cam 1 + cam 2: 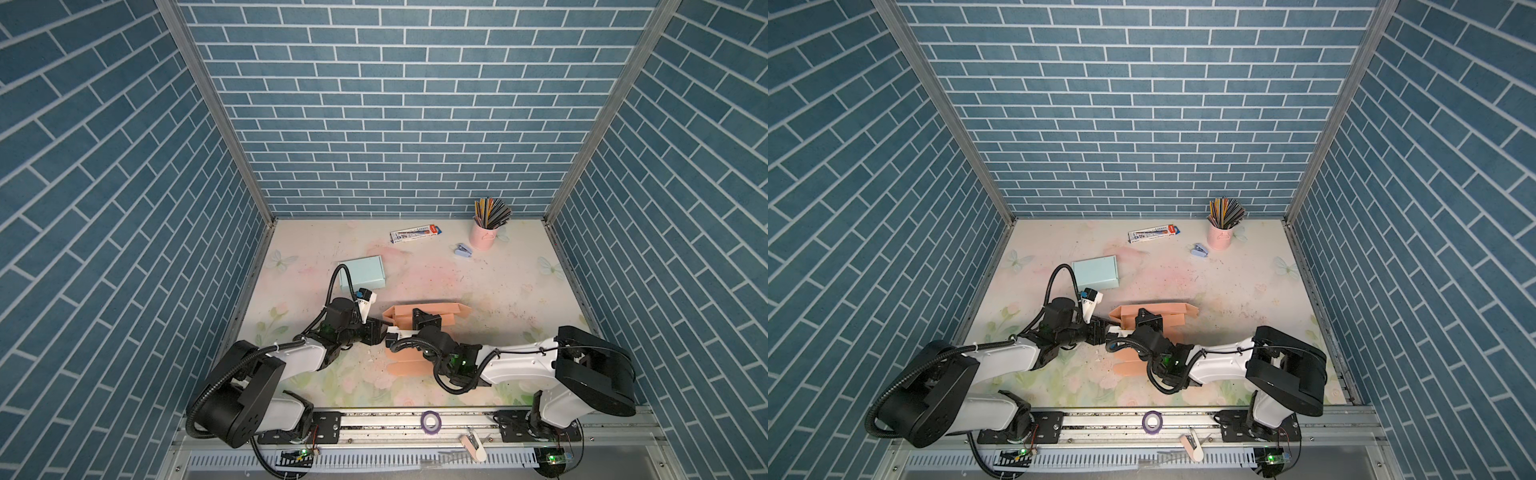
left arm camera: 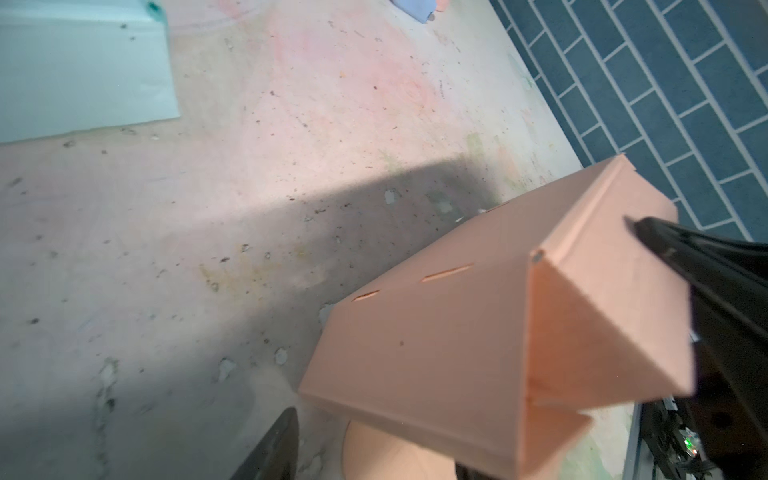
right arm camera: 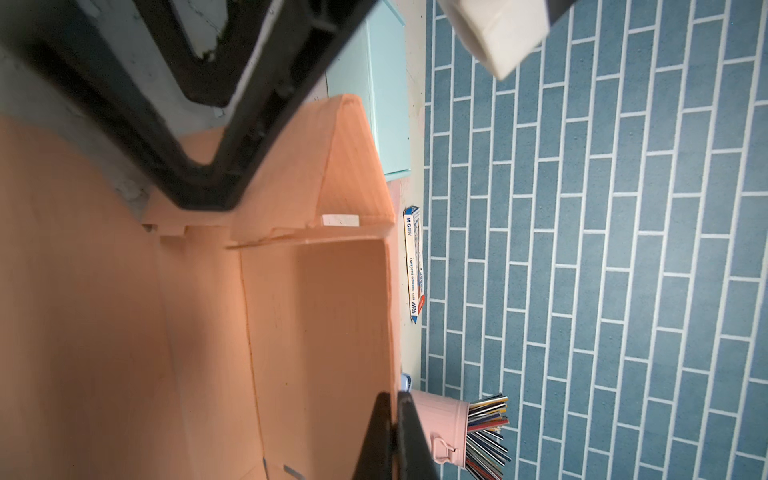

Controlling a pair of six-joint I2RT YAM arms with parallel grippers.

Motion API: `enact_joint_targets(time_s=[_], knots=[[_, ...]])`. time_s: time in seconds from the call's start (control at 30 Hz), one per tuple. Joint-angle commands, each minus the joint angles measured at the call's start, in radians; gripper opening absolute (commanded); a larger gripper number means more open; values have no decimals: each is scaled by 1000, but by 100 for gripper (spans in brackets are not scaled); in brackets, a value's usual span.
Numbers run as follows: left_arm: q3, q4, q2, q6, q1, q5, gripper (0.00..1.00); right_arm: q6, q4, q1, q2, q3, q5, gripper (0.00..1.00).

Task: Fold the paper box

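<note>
Pinching the raised wall of the salmon-pink paper box (image 1: 449, 308), on the bench (image 1: 478, 282) toward its front edge, the right gripper (image 3: 392, 436) should hold firm while the spread left gripper (image 2: 461, 316) tucks the end flap.

My black left gripper (image 1: 379, 332) pointed toward three o'clock, jaws apart; my black right gripper (image 3: 394, 434) pointed toward twelve, pinched closed.

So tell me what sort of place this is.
Likely a robot test cell dressed as a craft desk: brick-pattern walls on a metal frame, two arms bolted to a front rail, and a floral tabletop with a pencil cup, a stapler and a half-folded paper box.
</note>
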Motion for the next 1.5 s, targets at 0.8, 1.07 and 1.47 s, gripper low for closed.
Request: enact_joint_targets(time_s=[0.8, 1.07, 1.47], knots=[[-91, 301, 23, -5, -57, -6, 58, 27, 48, -23, 4, -9, -51, 0], [-65, 345, 84, -4, -56, -15, 54, 45, 4, -1, 5, -3, -43, 0], [-105, 379, 57, -9, -69, -29, 49, 118, -75, 32, 26, 28, 9, 0]])
